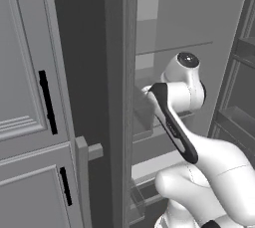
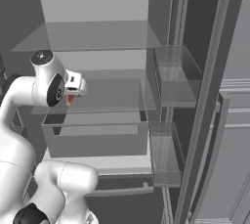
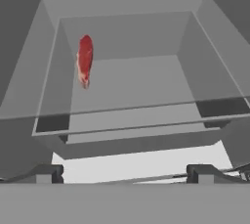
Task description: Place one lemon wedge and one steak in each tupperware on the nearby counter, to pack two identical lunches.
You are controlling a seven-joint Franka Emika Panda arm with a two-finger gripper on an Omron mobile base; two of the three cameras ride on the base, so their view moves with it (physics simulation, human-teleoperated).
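Hand view: one steak (image 3: 84, 60) on glass shelf (image 3: 146, 86); fingers (image 3: 44, 173) spread wide, empty.

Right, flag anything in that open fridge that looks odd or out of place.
One thing: the steak sits unwrapped and alone on a glass shelf above the drawer, towards one side. It seems to stand on edge rather than lie flat. Nothing looks spilled or broken.

You get flat, even, dim grey light with no clear source and no glare. The cabinet door (image 1: 30, 97) edges look slightly jagged, and everything renders equally soft-sharp, without focus blur. Soft shading darkens the shelf (image 2: 93, 37) corners; only the steak (image 3: 85, 60) shows strong colour.
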